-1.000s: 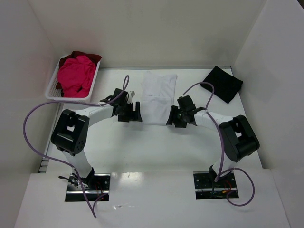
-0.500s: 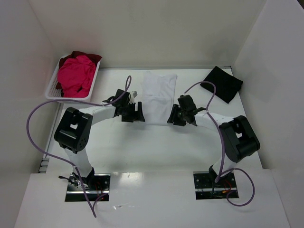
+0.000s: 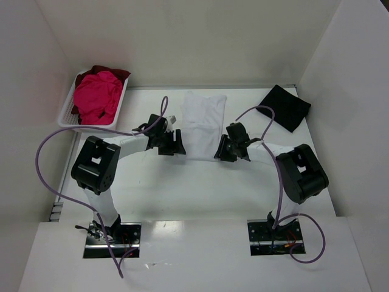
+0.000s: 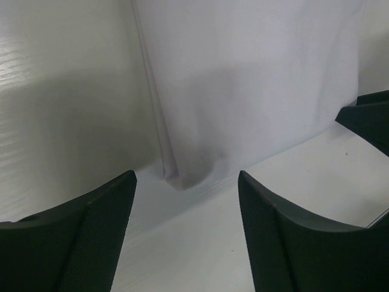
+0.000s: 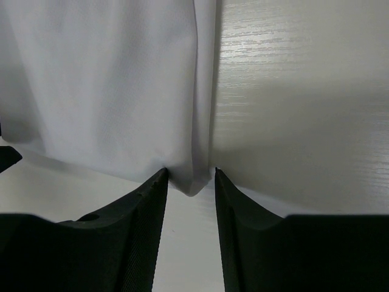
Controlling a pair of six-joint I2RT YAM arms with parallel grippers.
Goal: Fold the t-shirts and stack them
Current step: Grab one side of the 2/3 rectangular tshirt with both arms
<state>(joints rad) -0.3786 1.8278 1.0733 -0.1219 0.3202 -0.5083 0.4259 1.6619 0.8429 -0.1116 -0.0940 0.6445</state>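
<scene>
On my top feed the long white cotton t-shirt (image 3: 202, 121), folded into a narrow strip, lay flat at the middle of the white surface (image 3: 182, 194), its near hem towards the arms. The left claw (image 3: 172, 143) sat low at the near left corner of that hem and the right claw (image 3: 226, 148) at the near right corner, the two facing each other across the shirt.

From the left wrist I saw the left claw (image 4: 185, 176) spread wide, with the folded left corner of the white t-shirt (image 4: 243, 79) lying on the surface between its black fingers (image 4: 91, 237), clear of both. From the right wrist the right claw (image 5: 191, 173) stood at a narrow gap, the right corner of the white t-shirt (image 5: 109, 85) sitting just between its tips. I could not tell whether the pads touched the cloth.

The flat folded black t-shirt (image 3: 285, 107) lay at the far right corner of the surface, well apart from both arms. At the far left, the white slatted plastic basket (image 3: 68, 117) held the crumpled bright pink t-shirt (image 3: 97, 97) on top of the dark red t-shirt (image 3: 118, 73), which showed at the far rim.
</scene>
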